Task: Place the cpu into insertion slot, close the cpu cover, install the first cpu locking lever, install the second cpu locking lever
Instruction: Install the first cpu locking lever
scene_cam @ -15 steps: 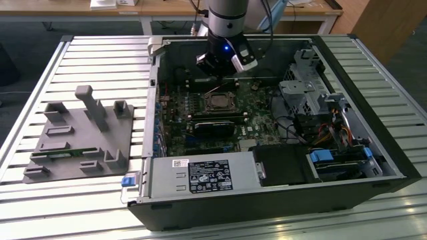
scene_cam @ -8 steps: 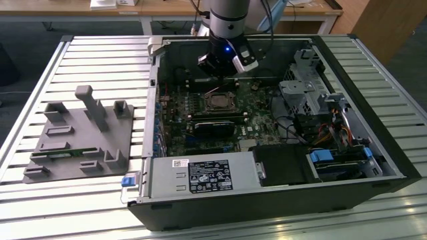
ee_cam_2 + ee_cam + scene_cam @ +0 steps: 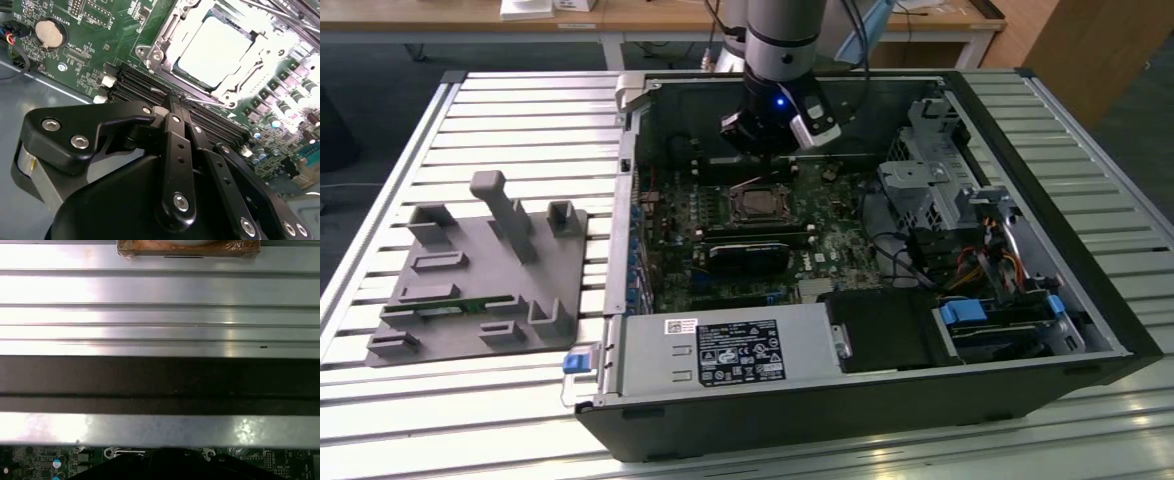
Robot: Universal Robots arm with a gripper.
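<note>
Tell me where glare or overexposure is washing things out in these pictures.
In the second wrist view, the pale silver-grey cpu and the silvery metal cpu cover frame around it blow out white; in the first wrist view, bright patches glare on the ribbed aluminium table; in the exterior view, glare washes out the table slats, most of all at the left.

pale cpu (image 3: 215,50) seated in insertion slot (image 3: 165,37) — cover (image 3: 272,47) seemingly shut.

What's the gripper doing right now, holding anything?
Gripper: fingers shut, holding nothing, poised at the end of a cpu locking lever, beside the cpu seated in the insertion slot.
</note>
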